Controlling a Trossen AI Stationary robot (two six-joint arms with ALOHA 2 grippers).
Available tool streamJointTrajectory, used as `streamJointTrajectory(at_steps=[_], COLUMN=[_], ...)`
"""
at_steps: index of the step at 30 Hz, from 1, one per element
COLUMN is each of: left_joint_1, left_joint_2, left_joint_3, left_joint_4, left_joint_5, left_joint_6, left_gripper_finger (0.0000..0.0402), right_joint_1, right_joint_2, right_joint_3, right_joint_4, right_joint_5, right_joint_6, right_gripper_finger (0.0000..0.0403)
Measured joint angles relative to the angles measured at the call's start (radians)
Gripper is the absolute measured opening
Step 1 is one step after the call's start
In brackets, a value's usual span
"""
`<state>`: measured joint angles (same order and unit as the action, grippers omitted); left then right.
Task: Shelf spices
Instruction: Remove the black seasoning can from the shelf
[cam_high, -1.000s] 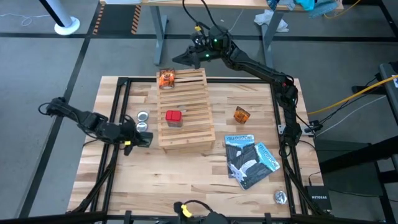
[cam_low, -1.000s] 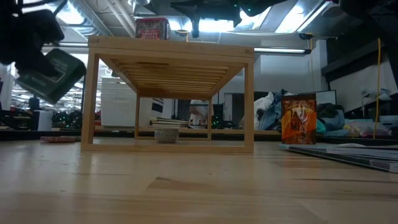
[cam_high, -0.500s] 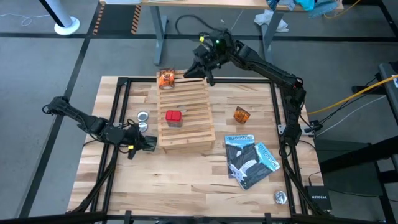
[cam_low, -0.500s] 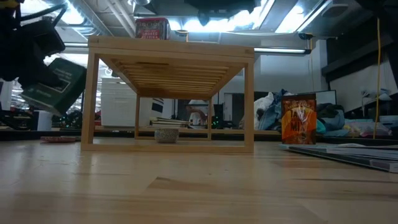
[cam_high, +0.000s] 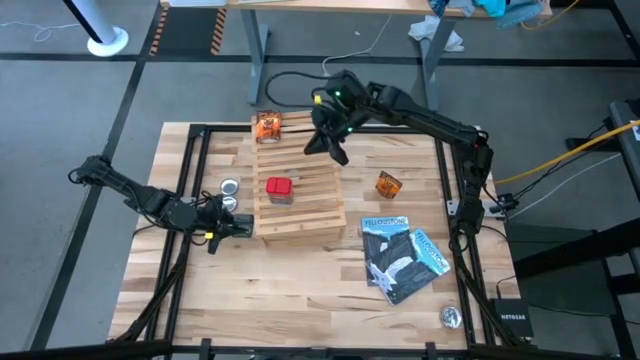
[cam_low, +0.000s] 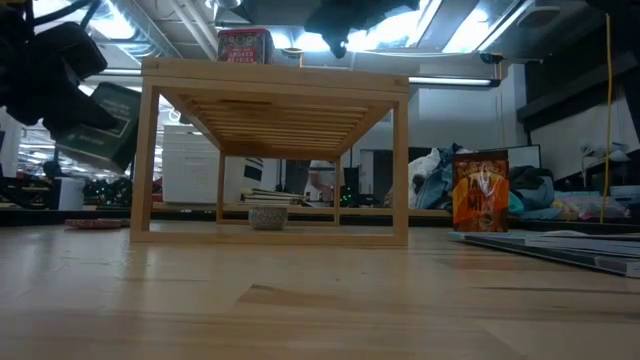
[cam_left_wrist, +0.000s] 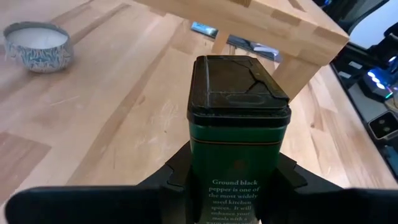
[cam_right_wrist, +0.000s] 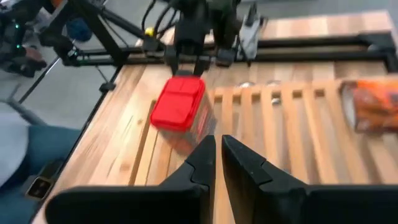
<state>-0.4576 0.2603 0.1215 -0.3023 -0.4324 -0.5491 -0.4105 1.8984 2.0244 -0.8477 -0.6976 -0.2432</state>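
The wooden slatted shelf (cam_high: 296, 178) stands mid-table. A red box (cam_high: 279, 188) sits on its top, and an orange-brown packet (cam_high: 267, 125) stands at its far left corner. A second orange packet (cam_high: 389, 184) stands on the table to the shelf's right. By the shelf's near left corner my left gripper (cam_high: 236, 228) is shut on a dark green spice box (cam_left_wrist: 239, 118) with a black lid. My right gripper (cam_high: 336, 152) hovers shut above the shelf's far right part, past the red box (cam_right_wrist: 179, 103). My left gripper pinches the dark box's lower body by two opposite sides (cam_left_wrist: 198, 171) between its two fingers. The fingers (cam_left_wrist: 176, 180) come from the table's left, slanting a little down. The box (cam_low: 100, 122) is lifted clear of the table and tilted, its lid end toward the shelf.
Two round silver tins (cam_high: 230, 194) sit on the table left of the shelf, close to my left gripper. Blue-and-black booklets (cam_high: 402, 256) lie at the near right, and a small tin (cam_high: 450, 316) sits by the near right corner.
My right gripper has swung from beyond the table's far edge toward the near edge, over the shelf's top, rolling and tipping downward, still shut. My left gripper has sunk a little and tipped with the dark box, edging toward the shelf.
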Motion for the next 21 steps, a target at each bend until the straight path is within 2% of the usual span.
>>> streamJointTrajectory(at_steps=[6,12,17,21], left_joint_1=[0.0,0.0,0.0,0.0], left_joint_2=[-0.009,-0.018,-0.018,-0.018], left_joint_3=[0.0,0.0,0.0,0.0], left_joint_4=[-0.005,-0.011,-0.01,-0.003], left_joint_5=[0.0,0.0,-0.003,-0.003], left_joint_6=[0.0,0.004,0.004,0.006], left_gripper_finger=[0.0099,0.0099,0.0099,0.0099], right_joint_1=[0.001,0.028,0.095,0.134], right_joint_2=[-0.019,-0.131,-0.259,-0.398], right_joint_3=[-0.01,-0.008,-0.107,-0.302], right_joint_4=[-0.063,-0.098,-0.052,0.105], right_joint_5=[-0.002,0.001,0.142,0.259], right_joint_6=[0.003,0.012,0.057,0.109], right_gripper_finger=[0.0033,0.0033,0.0033,0.0033])
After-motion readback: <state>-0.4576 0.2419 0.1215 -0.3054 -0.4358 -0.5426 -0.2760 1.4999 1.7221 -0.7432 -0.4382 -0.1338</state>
